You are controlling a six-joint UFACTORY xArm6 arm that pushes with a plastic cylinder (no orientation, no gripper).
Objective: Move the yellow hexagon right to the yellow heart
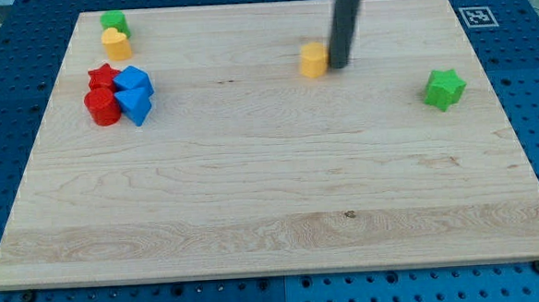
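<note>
The small yellow hexagon block [314, 60] sits on the pale wooden board [272, 197] in the upper middle of the view, a little right of centre; my tip [339, 67], the lower end of my straight dark rod, stands right against its right-hand side, touching or all but touching it; I have no jaws to speak of, only this rod, so there is nothing open or closed to tell.

The small yellow heart block [115, 42] lies well apart from the hexagon, near the view's top left corner of the board; just above it, touching, is a small green block [113, 21] whose shape I cannot make out.

Below that pair, toward the view's left edge, four blocks huddle together: a red star block [102, 76] at the upper left, a red cylinder block [102, 107] under it, a blue block [134, 81] at the upper right and another blue block [136, 106] beneath; the blue shapes are unclear to me.

Far off at the view's right stands a green star block [445, 88] on its own; beyond the board's top right corner a black-and-white square marker [476, 16] sits on the blue perforated table [534, 82].
</note>
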